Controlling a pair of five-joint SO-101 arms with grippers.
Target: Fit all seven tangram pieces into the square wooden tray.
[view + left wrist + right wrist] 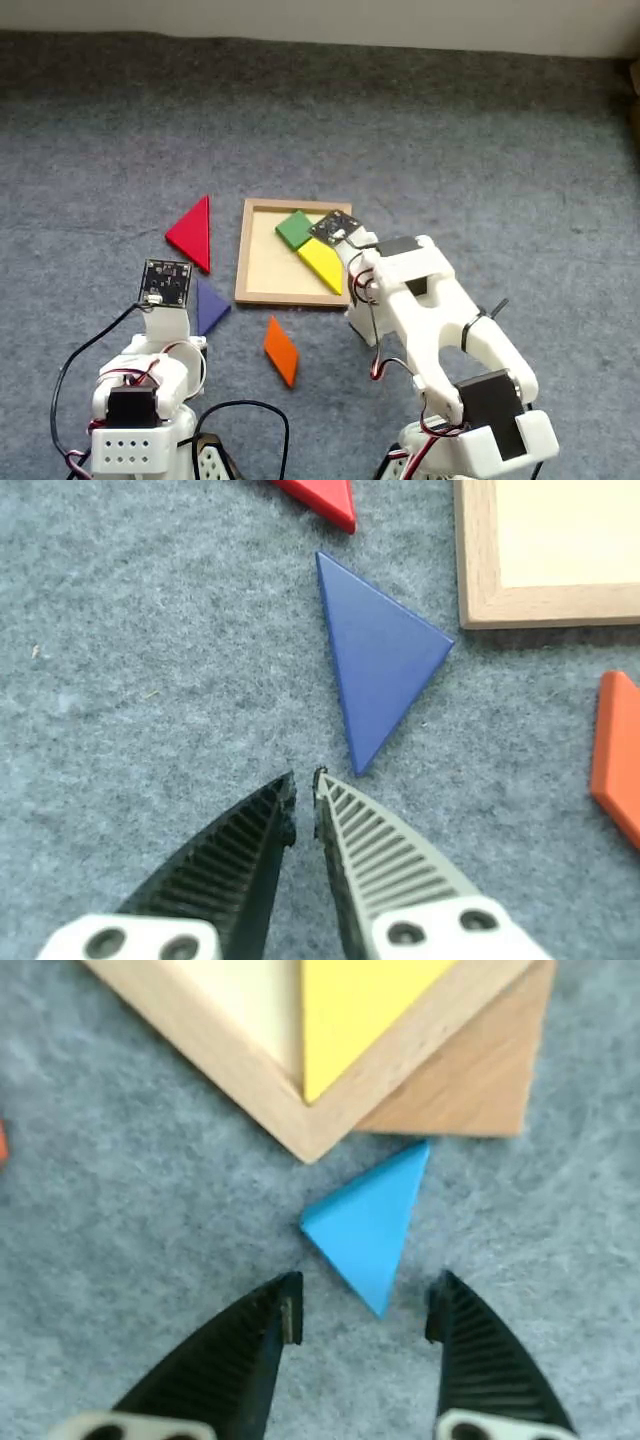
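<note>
Pickup step, we reckon: right end effector [365,1305] spread over the light-blue triangle [365,1225] by the tray [225,1060] corner; left end effector [305,780] pressed together. Next we lower and pinch.

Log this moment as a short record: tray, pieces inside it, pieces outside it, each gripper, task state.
Tray: square wooden tray on grey carpet
Inside tray: green square, yellow triangle
Outside tray: red triangle, dark blue triangle, orange parallelogram, light blue triangle, tan piece against the tray's outer edge
Left gripper: shut, tips just short of the dark blue triangle's corner
Right gripper: open, fingers on either side of the light blue triangle's tip
Task state: unfinished
</note>
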